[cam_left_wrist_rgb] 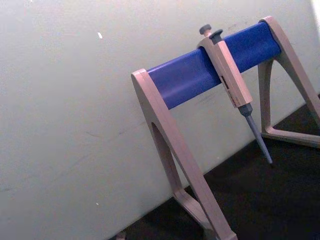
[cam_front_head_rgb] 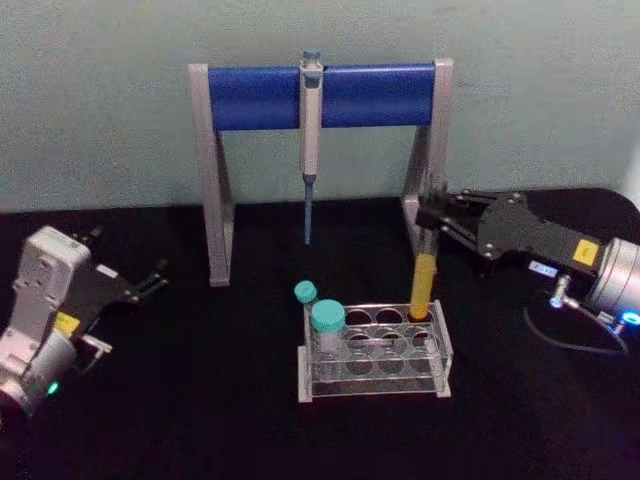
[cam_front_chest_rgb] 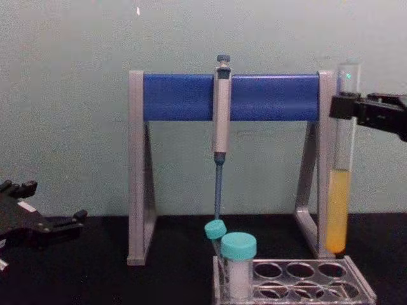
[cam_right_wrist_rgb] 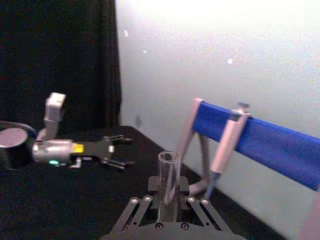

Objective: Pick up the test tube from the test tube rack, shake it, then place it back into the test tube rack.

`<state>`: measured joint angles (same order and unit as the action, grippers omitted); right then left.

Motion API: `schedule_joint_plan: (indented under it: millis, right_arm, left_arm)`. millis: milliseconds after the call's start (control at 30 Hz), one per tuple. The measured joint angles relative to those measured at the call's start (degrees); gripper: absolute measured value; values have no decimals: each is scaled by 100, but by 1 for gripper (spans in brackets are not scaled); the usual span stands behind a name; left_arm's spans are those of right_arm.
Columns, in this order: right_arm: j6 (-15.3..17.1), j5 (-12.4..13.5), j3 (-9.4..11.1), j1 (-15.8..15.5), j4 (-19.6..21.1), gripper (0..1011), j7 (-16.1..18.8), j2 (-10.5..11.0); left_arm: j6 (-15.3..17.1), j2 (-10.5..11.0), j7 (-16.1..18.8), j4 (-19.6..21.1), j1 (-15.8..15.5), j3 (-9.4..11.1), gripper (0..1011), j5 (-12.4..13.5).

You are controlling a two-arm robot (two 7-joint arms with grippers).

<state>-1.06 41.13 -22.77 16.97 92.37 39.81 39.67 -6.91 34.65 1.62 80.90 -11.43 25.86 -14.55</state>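
Note:
The test tube (cam_front_head_rgb: 423,285) stands upright with yellow liquid in its lower part and its top end open. My right gripper (cam_front_head_rgb: 428,222) is shut on its clear upper part, reaching in from the right. In the chest view the test tube (cam_front_chest_rgb: 338,210) has its round bottom just above the rear right corner of the test tube rack (cam_front_chest_rgb: 356,289). The clear rack (cam_front_head_rgb: 375,385) sits mid-table. The right wrist view looks down along the fingers onto the tube's rim (cam_right_wrist_rgb: 169,160). My left gripper (cam_front_head_rgb: 155,278) rests open and empty at the far left.
A tall grey stand with a blue crossbar (cam_front_head_rgb: 320,97) stands behind the rack, with a pipette (cam_front_head_rgb: 310,130) hanging from it. A teal-capped vial (cam_front_head_rgb: 327,318) sits in the rack's left end, and a second teal cap (cam_front_head_rgb: 305,292) is just behind it. Black cloth covers the table.

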Motion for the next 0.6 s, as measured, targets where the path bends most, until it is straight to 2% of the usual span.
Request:
schedule_joint_plan:
  millis: [233, 367, 600]
  right_arm:
    - [10, -259, 72, -9, -9, 229, -442, -22]
    - [16, -401, 38, 143, -206, 229, -511, -188]
    - [-22, -469, -87, 471, -627, 229, -422, -554]
  left_arm:
    - [0, 0, 0, 0, 0, 0, 1001, 0]
    - [0, 0, 0, 0, 0, 0, 1001, 0]
    - [0, 0, 0, 0, 0, 0, 1001, 0]
